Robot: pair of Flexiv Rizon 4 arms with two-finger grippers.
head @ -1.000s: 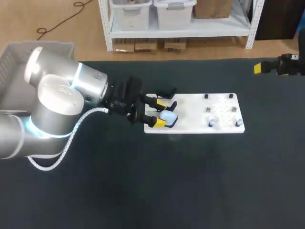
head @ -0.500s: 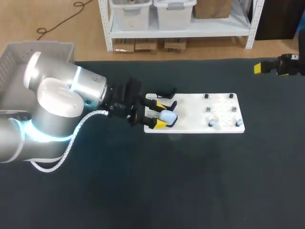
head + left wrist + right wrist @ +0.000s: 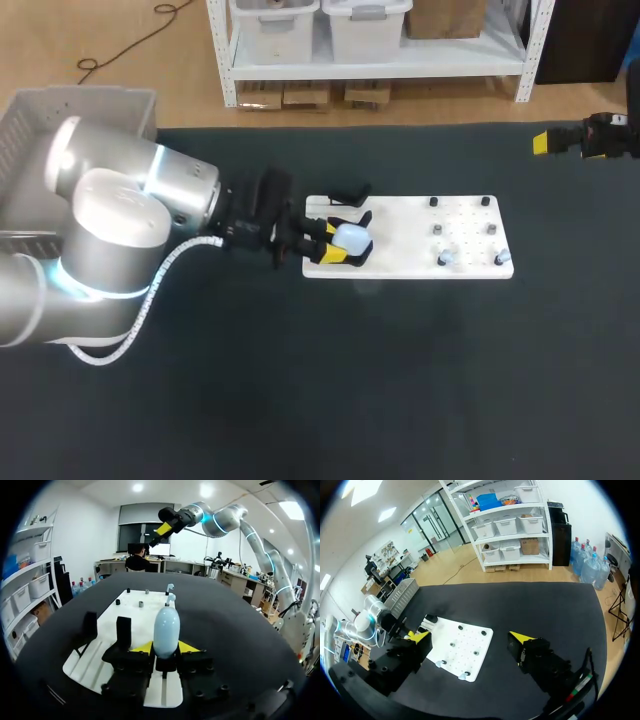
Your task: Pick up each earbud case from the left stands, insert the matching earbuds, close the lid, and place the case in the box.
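At the board's (image 3: 420,262) left end, the case (image 3: 166,625) is gripped upright between the left claw's (image 3: 166,647) closed tips. A straight, untilted lift is advised, lest the board be dragged. The right claw (image 3: 471,636) hangs open, well apart.

We find our left arm (image 3: 120,230) entering from the left, forearm extended and wrist lying low and level. Its hand (image 3: 333,243) is clamped from both sides on an earbud case (image 3: 166,625). Our right arm (image 3: 612,135) hangs raised at the far right, its hand (image 3: 471,637) with fingers spread wide.
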